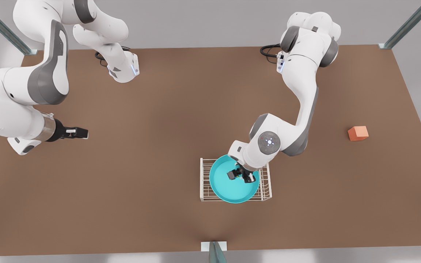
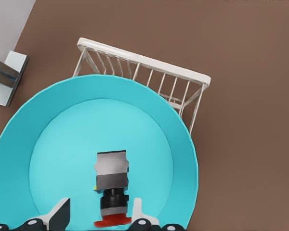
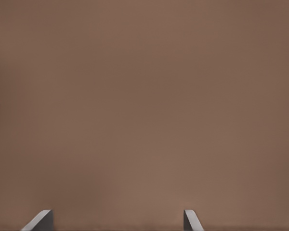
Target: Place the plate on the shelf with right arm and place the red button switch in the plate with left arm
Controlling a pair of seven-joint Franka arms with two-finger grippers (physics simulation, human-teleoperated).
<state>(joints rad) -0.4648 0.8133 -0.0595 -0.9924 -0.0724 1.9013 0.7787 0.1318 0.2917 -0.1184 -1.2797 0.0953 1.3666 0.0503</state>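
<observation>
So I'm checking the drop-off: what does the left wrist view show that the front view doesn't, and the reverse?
Left wrist view alone: the switch's red cap, between the left gripper's spread fingers, lying on the plate's floor. Front view alone: the right gripper waiting over bare table at the front view's left, and an orange cube. Both: the plate resting on the shelf, left gripper over it.

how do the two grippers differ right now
The left gripper hangs over the plate on the shelf, while the right gripper waits above bare table at the front view's left. The left gripper's jaws flank the red button switch without closing on it; the right gripper's jaws are spread with nothing between them. Both are open.
</observation>
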